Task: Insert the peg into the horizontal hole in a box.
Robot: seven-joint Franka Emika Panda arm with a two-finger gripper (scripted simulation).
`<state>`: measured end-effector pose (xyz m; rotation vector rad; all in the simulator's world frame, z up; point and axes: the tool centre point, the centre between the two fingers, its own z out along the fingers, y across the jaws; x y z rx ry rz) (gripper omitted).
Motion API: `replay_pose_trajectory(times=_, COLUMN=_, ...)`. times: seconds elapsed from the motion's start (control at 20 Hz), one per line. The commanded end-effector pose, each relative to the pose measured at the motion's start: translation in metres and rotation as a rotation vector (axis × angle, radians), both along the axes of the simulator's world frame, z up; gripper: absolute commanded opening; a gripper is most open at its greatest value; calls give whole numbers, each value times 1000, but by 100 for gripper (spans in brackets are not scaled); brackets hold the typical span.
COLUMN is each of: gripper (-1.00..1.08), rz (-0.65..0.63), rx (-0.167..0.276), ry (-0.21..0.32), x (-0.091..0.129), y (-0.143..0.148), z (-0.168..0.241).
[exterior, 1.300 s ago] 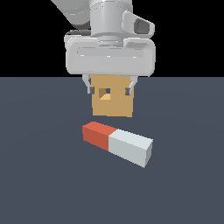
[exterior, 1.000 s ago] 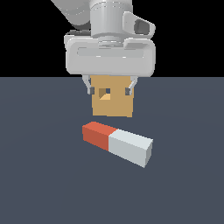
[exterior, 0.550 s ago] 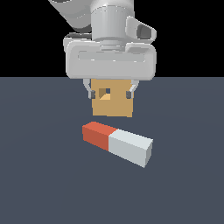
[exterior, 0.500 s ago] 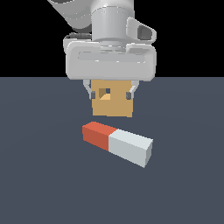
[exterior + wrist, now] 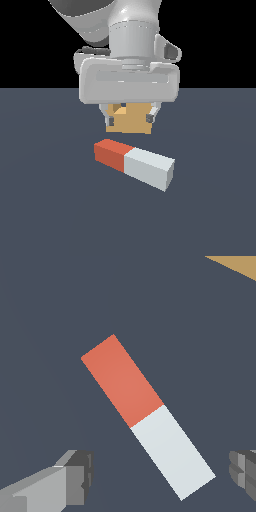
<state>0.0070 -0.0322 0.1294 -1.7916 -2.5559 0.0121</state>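
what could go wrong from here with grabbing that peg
1. The peg lies at a slant between the open fingers. Closing without turning the wrist may catch its corners and spin it instead of gripping flat sides.

2. The gripper hangs over the peg rather than over the box. Descending straight may hit the peg.

3. The hole is partly hidden behind the gripper in the exterior view, so alignment cannot be judged yet.
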Motion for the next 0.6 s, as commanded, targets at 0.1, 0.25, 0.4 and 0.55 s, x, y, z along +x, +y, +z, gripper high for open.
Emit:
replay_pose_trajectory(times=0.1, gripper=100, rz=120, rx=1, ry=-4, x=6, y=-6, z=-11)
replay_pose_trajectory(times=0.25, gripper=100, rz=201, rx=1, ry=-7, x=10, y=-9, z=-18)
replay_pose_trajectory(times=0.4, gripper=100, rz=283, rx=1, ry=-10, x=15, y=-12, z=-25)
replay_pose_trajectory(times=0.55, gripper=100, rz=365, rx=1, ry=-13, x=20, y=-15, z=-33)
